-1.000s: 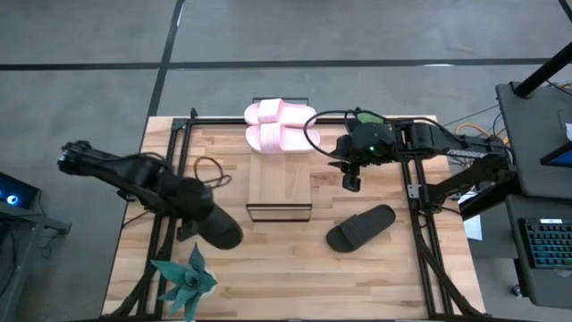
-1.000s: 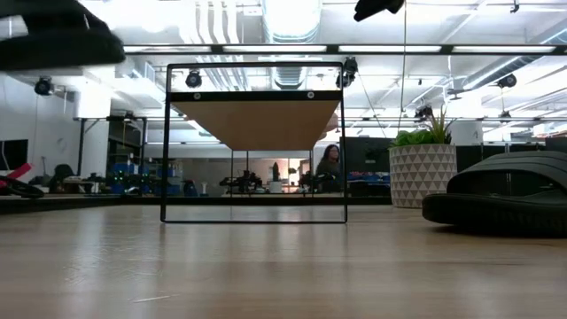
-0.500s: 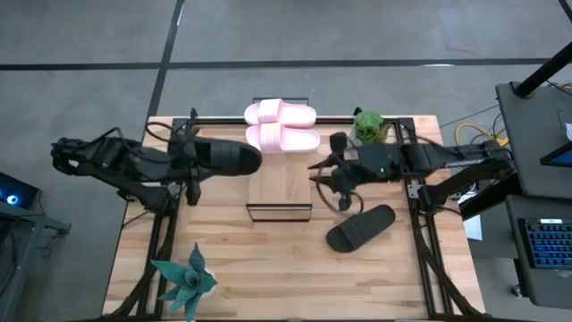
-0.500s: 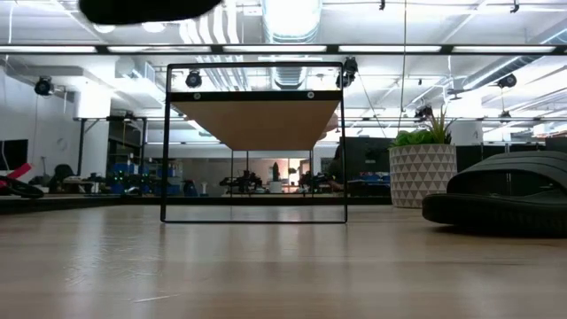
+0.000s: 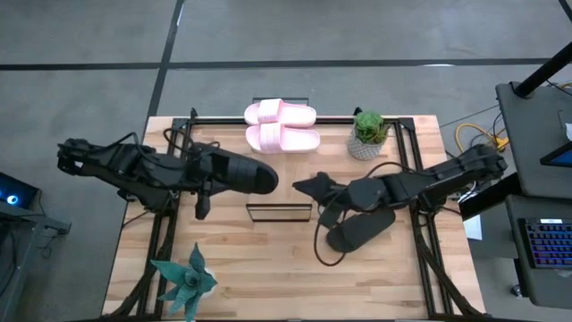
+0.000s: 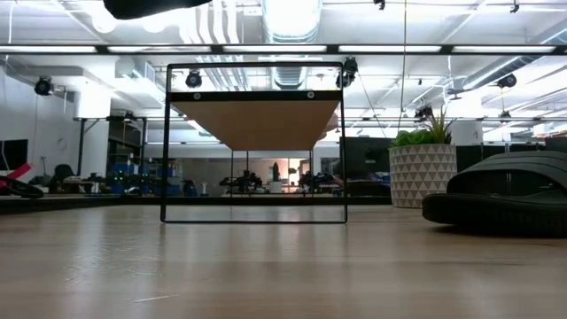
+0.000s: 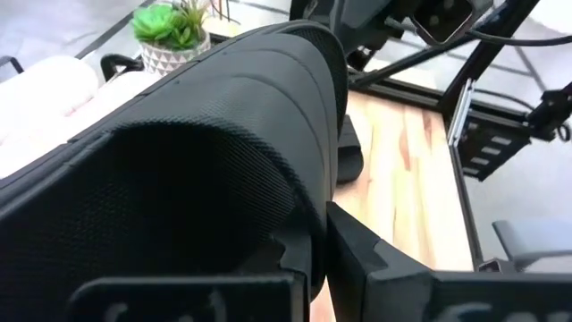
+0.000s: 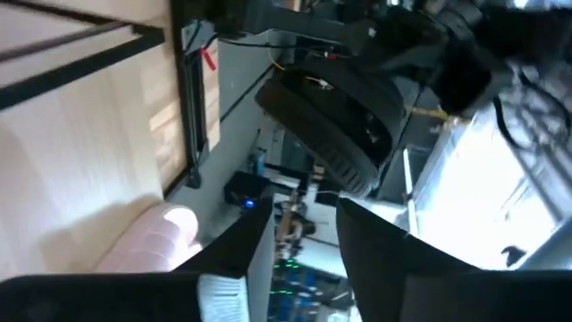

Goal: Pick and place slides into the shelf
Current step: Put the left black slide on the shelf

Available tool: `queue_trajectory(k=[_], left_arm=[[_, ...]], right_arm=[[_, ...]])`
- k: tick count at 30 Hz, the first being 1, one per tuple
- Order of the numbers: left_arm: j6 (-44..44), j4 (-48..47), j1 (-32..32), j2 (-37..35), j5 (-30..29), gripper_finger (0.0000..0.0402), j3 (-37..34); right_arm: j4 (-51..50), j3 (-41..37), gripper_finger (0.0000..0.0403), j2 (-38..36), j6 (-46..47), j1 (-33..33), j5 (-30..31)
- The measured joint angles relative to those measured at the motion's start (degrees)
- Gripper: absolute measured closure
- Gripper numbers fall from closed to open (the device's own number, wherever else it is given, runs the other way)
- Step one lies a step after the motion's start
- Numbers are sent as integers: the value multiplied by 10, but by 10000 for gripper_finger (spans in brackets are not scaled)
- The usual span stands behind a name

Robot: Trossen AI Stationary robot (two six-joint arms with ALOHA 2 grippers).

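Left gripper (image 5: 207,172): I had its fingers pinching a black slide (image 5: 239,173), carried clear of the table at about 9 o'clock of the shelf (image 5: 279,211), toe toward it; in the low view the slide (image 6: 155,7) hung above the shelf's top plank.
Right gripper (image 5: 308,186): I held it just beside the shelf at about 2 o'clock, high over the table (image 5: 268,277); its fingers stood partly spread and, as far as I could see, empty.
Second black slide (image 5: 359,229): it lay on the table at about 4 o'clock of the shelf, under the right arm, not yet grasped.
Pink slides (image 5: 281,125): the pair sat side by side at 12 o'clock, on the far end of the shelf's plank as far as I could tell.
Progress: I judged it roughly half done; the pink pair looked placed, one black slide was in transit, one remained to be picked.
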Motion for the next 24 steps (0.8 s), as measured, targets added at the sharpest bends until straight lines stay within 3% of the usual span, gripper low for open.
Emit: queue_trajectory(k=[13, 24], left_arm=[[-5, 11, 7, 29, -28, 402, -3], [5, 55, 8, 52, 21, 402, -2]], right_arm=[[21, 30, 182, 44, -170, 0, 0], [19, 51, 169, 63, -239, -14, -1]])
